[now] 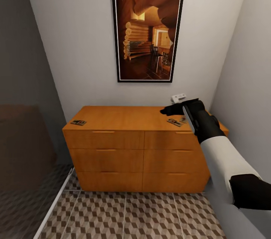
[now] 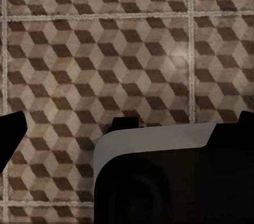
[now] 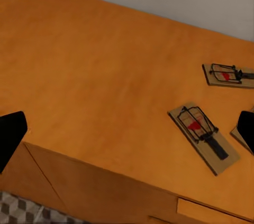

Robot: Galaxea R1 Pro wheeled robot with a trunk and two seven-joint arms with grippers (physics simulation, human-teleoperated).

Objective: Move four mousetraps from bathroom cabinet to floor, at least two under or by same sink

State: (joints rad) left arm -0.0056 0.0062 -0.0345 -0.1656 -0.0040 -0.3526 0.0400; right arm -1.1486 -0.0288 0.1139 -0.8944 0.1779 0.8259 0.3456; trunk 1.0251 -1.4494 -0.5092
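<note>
At the far left of the cabinet (image 1: 124, 118) top, right at its front corner, one mousetrap (image 1: 78, 122) lies flat on the orange wood. My left arm hangs low: its wrist camera looks straight down at the cube-patterned bathroom floor (image 2: 106, 49), with the dark tips of my left fingers (image 2: 11, 131) at the frame's edges, spread wide and holding nothing.

Moving right along the cabinet top, my right gripper (image 1: 169, 111) hovers over the right end, just above another mousetrap (image 1: 174, 122). From the right wrist I see that nearest mousetrap (image 3: 203, 135) between my right fingers (image 3: 10, 134), which stand well apart and hold nothing. A further mousetrap (image 3: 228, 74) lies beyond it toward the wall, and the corner of what may be one more peeks in beside my other fingertip.

I judge these boards light, stiff and thin, likely to skid on the smooth wood. I would pinch the nearest one across its long wooden edges, clear of the wire bar and the red bait spot, closing gently so it doesn't flip.
</note>
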